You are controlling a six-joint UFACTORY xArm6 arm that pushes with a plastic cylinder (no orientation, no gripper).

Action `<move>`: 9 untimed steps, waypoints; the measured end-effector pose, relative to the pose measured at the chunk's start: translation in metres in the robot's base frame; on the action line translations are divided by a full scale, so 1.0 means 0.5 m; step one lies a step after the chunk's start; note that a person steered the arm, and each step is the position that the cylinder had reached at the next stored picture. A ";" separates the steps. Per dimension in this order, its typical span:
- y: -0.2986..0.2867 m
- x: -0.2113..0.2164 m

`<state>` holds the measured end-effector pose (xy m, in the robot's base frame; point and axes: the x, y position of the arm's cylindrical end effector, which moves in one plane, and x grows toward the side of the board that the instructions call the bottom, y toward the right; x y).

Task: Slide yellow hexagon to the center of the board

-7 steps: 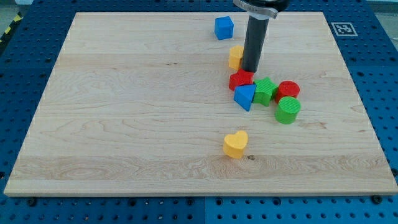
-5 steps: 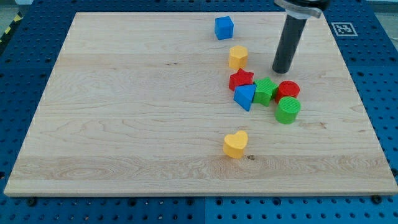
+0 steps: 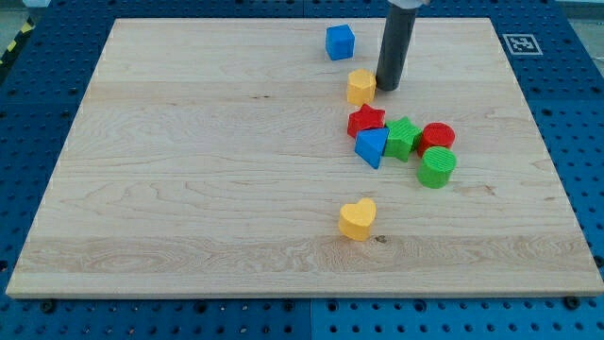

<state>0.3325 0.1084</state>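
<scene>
My tip [image 3: 387,89] sits on the surface [image 3: 189,170] just to the right of the yellow hexagon [image 3: 360,86], at about the same height in the view, very close to it or just touching; I cannot tell which. That placement looks deliberate: the middle of the surface lies to the left of the hexagon and lower in the view, so a push has to come from the hexagon's right side, and probably from a little above it as well to carry it downward.

There are no fingers on this arm, only the straight rod, so nothing is spread or pinched; the hexagon lies free, resting flat.

The hexagon is in the upper part of the surface, right of centre. A blue cube [image 3: 340,42] stands above it and slightly left, well apart. Below it sits a tight cluster: a red star [image 3: 366,121], a blue triangle [image 3: 371,146], a green star [image 3: 403,138], a red cylinder [image 3: 437,136] and a green cylinder [image 3: 436,166]. The red star is the nearest, so a push angled too steeply downward could drive the hexagon into it. A yellow heart [image 3: 358,218] lies alone lower down.
</scene>
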 end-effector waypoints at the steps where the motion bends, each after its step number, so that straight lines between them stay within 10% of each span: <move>1: -0.073 0.002; 9: -0.223 0.057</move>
